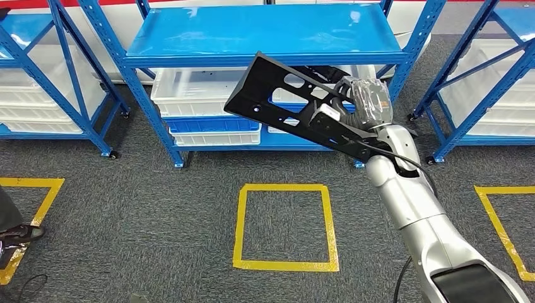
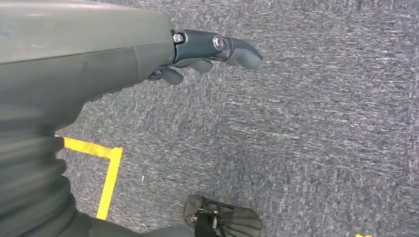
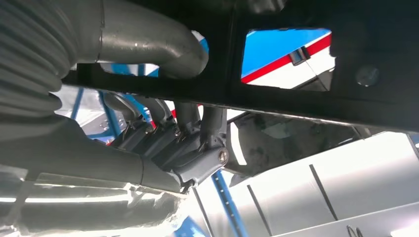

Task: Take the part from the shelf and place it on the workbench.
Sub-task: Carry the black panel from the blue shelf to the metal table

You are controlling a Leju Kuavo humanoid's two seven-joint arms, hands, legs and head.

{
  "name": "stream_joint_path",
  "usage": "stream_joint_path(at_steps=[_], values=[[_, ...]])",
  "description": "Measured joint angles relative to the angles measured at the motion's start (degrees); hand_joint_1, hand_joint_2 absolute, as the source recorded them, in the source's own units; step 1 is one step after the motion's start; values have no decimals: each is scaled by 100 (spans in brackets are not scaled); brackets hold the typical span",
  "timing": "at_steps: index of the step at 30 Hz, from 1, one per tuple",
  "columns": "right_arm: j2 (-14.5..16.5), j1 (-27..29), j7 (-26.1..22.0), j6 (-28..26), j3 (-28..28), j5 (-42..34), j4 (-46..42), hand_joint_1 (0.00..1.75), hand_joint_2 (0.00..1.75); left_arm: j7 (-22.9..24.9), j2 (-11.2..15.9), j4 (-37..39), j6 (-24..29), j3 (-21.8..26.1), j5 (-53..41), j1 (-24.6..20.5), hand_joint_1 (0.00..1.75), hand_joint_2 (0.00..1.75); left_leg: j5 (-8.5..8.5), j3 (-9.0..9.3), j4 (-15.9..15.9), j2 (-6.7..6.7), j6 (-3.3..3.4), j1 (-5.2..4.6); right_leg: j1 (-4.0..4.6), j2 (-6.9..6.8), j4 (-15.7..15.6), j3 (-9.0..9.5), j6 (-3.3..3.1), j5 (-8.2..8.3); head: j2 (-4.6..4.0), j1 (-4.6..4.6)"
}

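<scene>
A long flat black part (image 1: 281,104) with cut-out holes is held up in the air, tilted, in front of the middle blue shelf (image 1: 258,35). My right hand (image 1: 353,107) grips it at its right end; the right wrist view shows my fingers (image 3: 190,138) wrapped round a black bar of the part (image 3: 296,98). My left hand (image 2: 197,57) hangs over the grey carpet, holding nothing, its fingers loosely bent.
White bins (image 1: 189,91) sit on the lower levels of the middle shelf. More blue racks stand at left (image 1: 44,69) and right (image 1: 492,69). Yellow tape squares (image 1: 284,227) mark the carpet. A person's shoe (image 1: 19,235) is at the left edge.
</scene>
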Motion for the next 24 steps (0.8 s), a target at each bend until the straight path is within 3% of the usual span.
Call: stream_joint_path(at_steps=[1, 3, 4, 5, 6, 7, 8, 9, 10, 11, 12, 13, 15, 16, 17, 19, 20, 21, 22, 23, 24], values=[[2, 7, -3, 1, 0, 4, -5, 171, 175, 2, 3, 1, 1, 0, -2, 2, 0, 175, -191, -58, 148, 0, -31, 14, -9, -5, 0, -54, -78, 52, 0, -3], [6, 13, -11, 1, -1, 11, -21, 171, 175, 5, 3, 2, 2, -1, -16, -1, 0, 175, -801, -222, 809, 0, -88, 29, 13, -10, 1, -182, -193, 169, 0, -14], [5, 14, -15, 1, -1, 14, -25, 171, 175, 7, 2, 2, 1, -1, -27, -4, 0, 175, -1050, -296, 1215, 0, -101, 29, 36, -11, 2, -252, -220, 230, 0, -14], [4, 16, -17, 1, -1, 14, -29, 171, 175, 8, 0, 2, 1, -2, -37, -6, 0, 175, -1189, -330, 1552, 0, -97, 28, 64, -10, 3, -329, -234, 295, 0, -16], [3, 20, -19, 1, -1, 15, -31, 171, 175, 10, -1, 2, -1, -2, -42, -8, 0, 175, -1186, -286, 1724, -1, -71, 22, 96, -7, 4, -408, -242, 360, 0, -17], [1, 25, -20, 1, -3, 15, -35, 171, 175, 10, -2, 2, -2, -2, -45, -11, 0, 175, -1071, -144, 1689, -3, -18, 9, 135, -1, 4, -486, -249, 425, 0, -17], [-1, 28, -21, 1, -10, 16, -44, 171, 175, 11, -2, 1, -2, -2, -48, -18, 0, 175, -928, 95, 1469, -6, 73, -19, 173, 5, 4, -559, -257, 488, 0, -19], [-3, 31, -22, 0, -21, 19, -62, 171, 175, 12, 9, -2, -2, -2, -50, -32, 0, 175, -884, 392, 1101, -7, 207, -59, 197, 9, 0, -619, -263, 550, 0, -15], [-7, 32, -22, -1, -37, 22, -84, 171, 175, 12, 19, -4, -1, -2, -54, -47, 0, 175, -927, 695, 675, 4, 321, -98, 218, 8, -8, -660, -256, 608, 0, -2], [-10, 33, -23, -2, -51, 26, -105, 171, 175, 12, 30, -7, 0, -2, -57, -60, 0, 175, -1002, 917, 351, 13, 391, -137, 212, -2, -28, -680, -230, 665, 0, 9], [-11, 34, -23, -2, -61, 30, -121, 171, 175, 13, 42, -9, 1, -2, -59, -70, 0, 175, -1065, 1034, 129, 22, 427, -173, 182, -15, -57, -685, -192, 727, 0, 14], [-9, 37, -24, -3, -66, 37, -134, 171, 175, 14, 46, -9, 2, -3, -61, -74, 0, 175, -1030, 1069, 18, 30, 418, -202, 159, -25, -103, -679, -147, 794, 0, 11], [-14, 60, -25, -3, -77, 51, -156, 171, 175, 20, 48, -9, 3, -2, -64, -79, 0, 175, -758, 1042, -186, 40, 473, -215, 139, -25, -209, -691, -99, 881, 0, -18], [-25, 65, -25, -3, -84, 59, -167, 171, 175, 24, 47, -9, 4, -2, -66, -86, 0, 175, -606, 1022, -312, 52, 518, -197, 153, -12, -178, -731, -111, 791, 0, -19], [-42, 66, -25, -3, -95, 63, -173, 171, 175, 27, 43, -9, 4, -2, -68, -94, 0, 175, -455, 973, -419, 64, 546, -166, 156, 0, -16, -804, -135, 584, 0, -14], [-75, 64, -25, -3, -106, 70, -176, 171, 175, 31, 29, -9, 4, -4, -71, -108, 0, 175, -244, 789, -474, 75, 503, -118, 102, 14, 666, -989, -144, 40, 0, -1], [-86, 80, -25, -3, -109, 73, -177, 171, 175, 31, 19, -9, 4, -4, -72, -111, 0, 175, -154, 671, -470, 77, 442, -87, 54, 14, 1077, -1062, -86, -113, 0, 1], [-95, 101, -25, -3, -110, 77, -177, 171, 175, 31, 5, -9, 4, -5, -73, -112, 0, 175, -64, 550, -463, 79, 370, -49, 2, 13, 1394, -1083, 24, -105, 0, 2], [-98, 120, -25, -3, -110, 83, -177, 171, 175, 31, -7, -9, 4, -5, -73, -111, 0, 175, 26, 417, -447, 83, 299, -2, -55, 12, 1573, -1036, 166, 9, 0, 2], [-99, 132, -25, -3, -110, 86, -178, 171, 175, 30, -16, -9, 4, -4, -73, -111, 0, 175, 108, 274, -408, 89, 222, 51, -115, 10, 1533, -880, 311, 166, 0, 3], [-99, 135, -25, -3, -110, 91, -180, 171, 175, 30, -20, -9, 4, -3, -73, -112, 0, 175, 174, 136, -343, 94, 149, 92, -179, 7, 1304, -635, 427, 246, 0, 7]])
